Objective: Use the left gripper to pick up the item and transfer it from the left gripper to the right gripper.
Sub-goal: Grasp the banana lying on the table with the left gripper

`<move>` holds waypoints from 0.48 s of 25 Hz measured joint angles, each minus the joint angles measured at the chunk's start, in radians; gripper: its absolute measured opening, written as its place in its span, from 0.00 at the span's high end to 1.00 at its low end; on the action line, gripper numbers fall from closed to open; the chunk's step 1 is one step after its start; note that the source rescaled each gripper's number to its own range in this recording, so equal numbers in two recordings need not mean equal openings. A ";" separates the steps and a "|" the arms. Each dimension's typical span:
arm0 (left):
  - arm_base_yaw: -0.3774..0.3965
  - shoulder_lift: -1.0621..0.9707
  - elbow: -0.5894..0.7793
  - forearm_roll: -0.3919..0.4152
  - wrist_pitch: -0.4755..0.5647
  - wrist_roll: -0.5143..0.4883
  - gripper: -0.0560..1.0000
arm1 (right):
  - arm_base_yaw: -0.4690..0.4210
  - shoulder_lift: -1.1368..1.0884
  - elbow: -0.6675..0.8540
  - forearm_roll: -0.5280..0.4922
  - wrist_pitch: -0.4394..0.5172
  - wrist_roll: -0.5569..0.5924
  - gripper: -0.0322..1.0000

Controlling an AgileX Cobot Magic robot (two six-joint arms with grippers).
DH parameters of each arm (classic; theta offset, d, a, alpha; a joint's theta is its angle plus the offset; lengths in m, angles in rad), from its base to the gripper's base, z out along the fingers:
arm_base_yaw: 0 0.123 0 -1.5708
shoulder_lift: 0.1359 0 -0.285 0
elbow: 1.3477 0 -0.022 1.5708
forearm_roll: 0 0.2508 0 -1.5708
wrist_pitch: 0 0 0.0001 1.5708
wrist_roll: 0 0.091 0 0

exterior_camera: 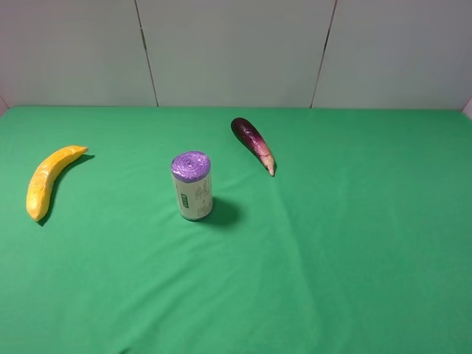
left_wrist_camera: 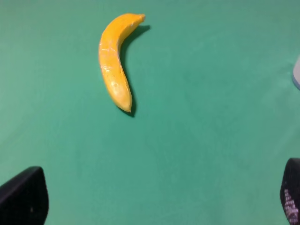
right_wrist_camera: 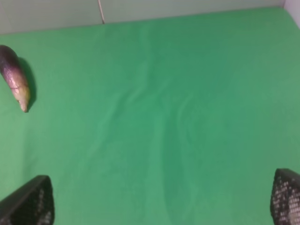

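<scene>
The yellow banana (exterior_camera: 46, 179) lies on the green cloth at the far left of the exterior view. It also shows in the left wrist view (left_wrist_camera: 115, 61), lying flat and untouched. My left gripper (left_wrist_camera: 159, 199) is open and empty, well apart from the banana; only its two black fingertips (left_wrist_camera: 23, 197) show at the frame's corners. My right gripper (right_wrist_camera: 161, 199) is open and empty over bare cloth, with only its fingertips (right_wrist_camera: 30, 201) showing. Neither arm shows in the exterior view.
A purple-topped upright roll (exterior_camera: 192, 185) stands mid-table. A dark purple eggplant (exterior_camera: 254, 144) lies behind it to the right, and also shows in the right wrist view (right_wrist_camera: 15, 77). A pale panelled wall (exterior_camera: 236, 51) closes the far edge of the table.
</scene>
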 joint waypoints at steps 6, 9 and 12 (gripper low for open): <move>0.000 0.000 0.000 0.000 0.000 0.000 0.00 | 0.000 0.000 0.000 0.000 0.000 0.000 0.00; 0.000 0.000 0.000 0.000 0.000 0.000 0.00 | 0.000 0.000 0.000 0.000 0.000 0.000 0.00; 0.000 0.000 0.000 0.000 0.000 0.000 0.00 | 0.000 0.000 0.000 0.000 0.000 0.000 0.00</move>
